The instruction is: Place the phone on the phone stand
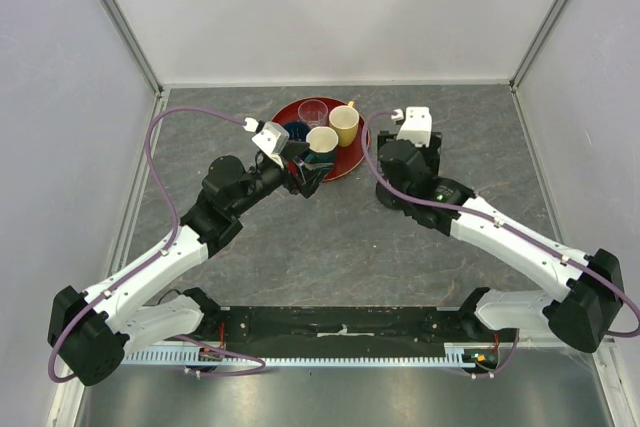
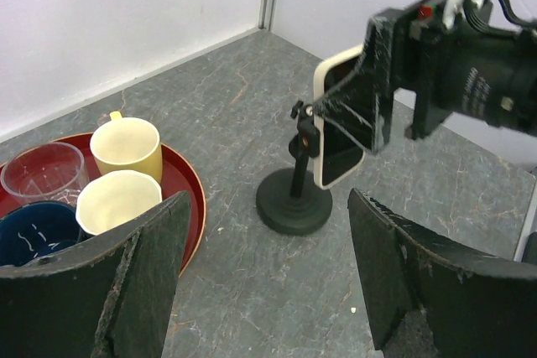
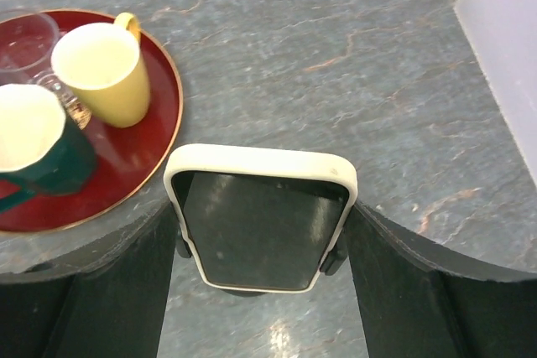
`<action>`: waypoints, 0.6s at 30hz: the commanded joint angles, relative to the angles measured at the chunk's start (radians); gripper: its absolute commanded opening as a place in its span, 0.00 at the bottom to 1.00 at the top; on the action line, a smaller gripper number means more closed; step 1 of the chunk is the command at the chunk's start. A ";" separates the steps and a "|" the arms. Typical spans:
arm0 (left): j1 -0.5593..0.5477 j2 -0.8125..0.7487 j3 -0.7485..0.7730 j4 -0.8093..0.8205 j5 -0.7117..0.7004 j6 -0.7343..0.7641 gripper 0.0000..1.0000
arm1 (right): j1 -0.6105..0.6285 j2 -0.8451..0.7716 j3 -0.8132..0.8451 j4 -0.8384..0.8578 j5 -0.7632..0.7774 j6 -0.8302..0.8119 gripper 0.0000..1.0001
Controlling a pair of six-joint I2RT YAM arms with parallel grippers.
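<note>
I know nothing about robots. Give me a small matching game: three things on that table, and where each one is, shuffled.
Things:
1. phone
2. phone stand
3. yellow mug

Places:
A. on the red tray
B. standing on the bare grey table, beside the tray
C. clamped between the fingers of the right pincer

Pairs: 1-C, 2-B, 3-A.

The phone (image 3: 260, 215) I hold has a dark screen in a cream rim. The stand (image 2: 294, 203) is black. The table (image 3: 336, 64) is grey marbled with rusty veins. The tray (image 3: 155, 144) is red and gold-edged; the mug (image 3: 101, 69) is yellow, the green cup (image 3: 50, 165) is cream inside, and the blue cup (image 2: 33, 236) is dark. My left pincer (image 2: 268, 278) is scuffed black.
</note>
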 commanded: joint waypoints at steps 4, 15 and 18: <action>-0.010 -0.004 0.031 0.025 -0.002 -0.019 0.81 | -0.187 0.017 0.056 0.396 -0.143 -0.173 0.00; -0.018 0.000 0.032 0.025 0.004 -0.017 0.81 | -0.373 0.199 0.128 0.579 -0.307 -0.222 0.00; -0.018 0.002 0.032 0.025 0.007 -0.017 0.81 | -0.383 0.227 0.139 0.611 -0.327 -0.223 0.00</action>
